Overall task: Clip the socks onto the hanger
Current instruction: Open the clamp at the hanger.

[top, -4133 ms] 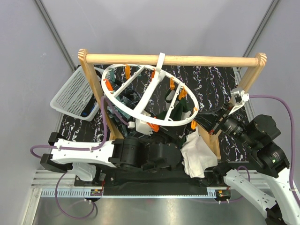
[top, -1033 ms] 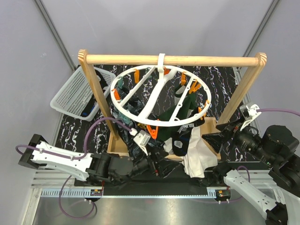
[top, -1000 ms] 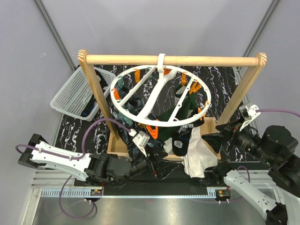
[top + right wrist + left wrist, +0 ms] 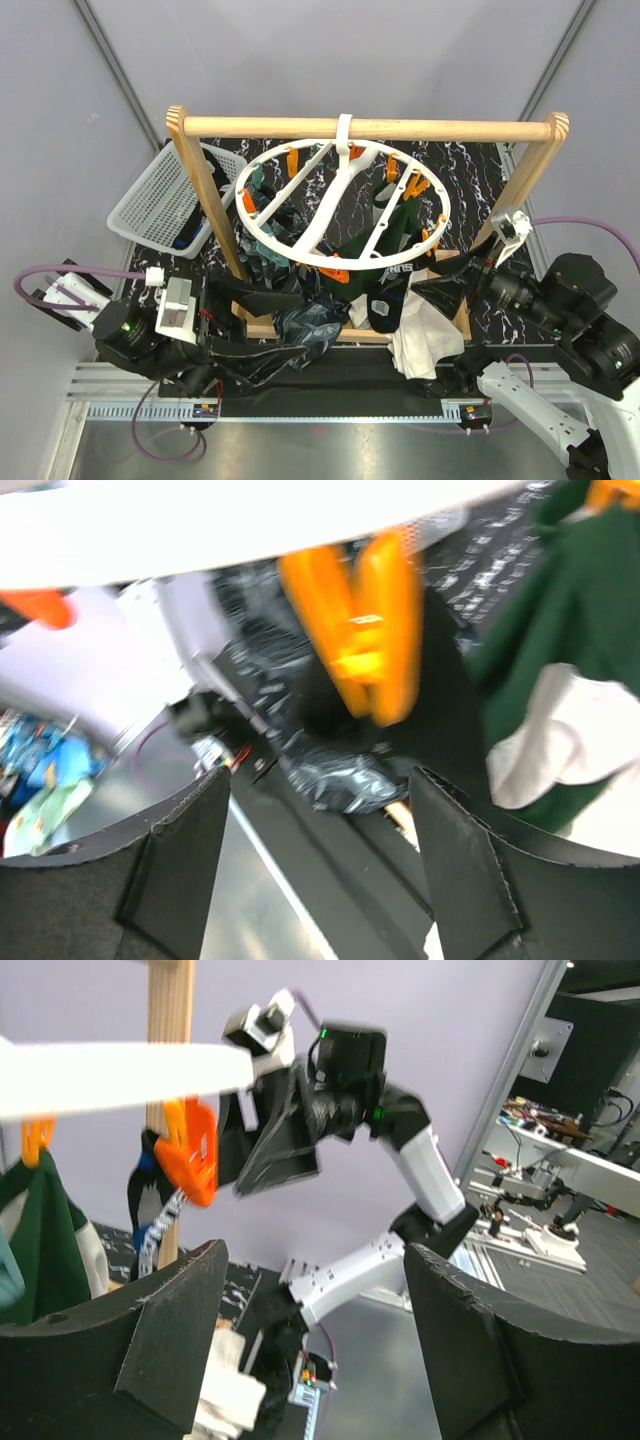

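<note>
The hanger (image 4: pixel 340 205), a white ring with orange pegs, hangs from the wooden rail. A dark green sock (image 4: pixel 385 238) and a black sock (image 4: pixel 385 298) hang at its near side. A mottled teal-grey sock (image 4: pixel 308 322) droops below the near rim. My left gripper (image 4: pixel 300 322) reaches in from the left at that sock's height. In its wrist view the gripper (image 4: pixel 315 1260) is open with nothing between the jaws, an orange peg (image 4: pixel 190 1150) up left. My right gripper (image 4: pixel 440 282) is open by the ring's near right. An orange peg (image 4: pixel 365 620) hangs just above its open gripper (image 4: pixel 320 780), the mottled sock (image 4: pixel 330 770) beyond.
The wooden rail frame (image 4: pixel 370 127) spans the table, its posts close to both grippers. A white mesh basket (image 4: pixel 160 200) sits at the far left. A white cloth (image 4: pixel 420 335) lies crumpled at the near right, under the black sock.
The left arm has drawn back to the left, stretching its gripper out higher toward the mottled sock. The right gripper has shifted a little toward the near side.
</note>
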Robot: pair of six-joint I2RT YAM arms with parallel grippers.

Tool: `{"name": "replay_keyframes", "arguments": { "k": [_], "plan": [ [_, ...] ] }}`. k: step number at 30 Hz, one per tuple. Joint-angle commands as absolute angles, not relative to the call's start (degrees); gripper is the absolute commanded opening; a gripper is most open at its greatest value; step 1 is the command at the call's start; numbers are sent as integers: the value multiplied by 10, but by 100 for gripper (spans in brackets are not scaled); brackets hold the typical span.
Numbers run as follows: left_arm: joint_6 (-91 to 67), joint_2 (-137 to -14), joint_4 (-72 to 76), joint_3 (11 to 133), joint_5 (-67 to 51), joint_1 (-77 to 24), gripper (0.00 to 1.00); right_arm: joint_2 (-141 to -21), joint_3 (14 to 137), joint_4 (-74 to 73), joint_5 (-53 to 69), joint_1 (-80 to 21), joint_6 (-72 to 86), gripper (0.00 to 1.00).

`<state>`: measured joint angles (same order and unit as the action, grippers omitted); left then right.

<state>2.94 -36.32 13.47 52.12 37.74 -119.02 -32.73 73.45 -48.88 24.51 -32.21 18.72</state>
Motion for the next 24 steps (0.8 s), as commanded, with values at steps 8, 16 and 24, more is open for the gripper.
{"name": "replay_keyframes", "arguments": {
  "k": [8, 16, 24],
  "plan": [
    [90, -396, 219, 561, 467, -1193, 75, -372, 658, -345, 103, -324, 251, 52],
    [121, -406, 359, 499, 509, -1193, 53, -403, 653, -305, 4, -323, 229, 14],
    [241, -538, 457, 536, 564, -1186, 71, -431, 664, -319, -100, -323, 178, 20]
  ]
}}
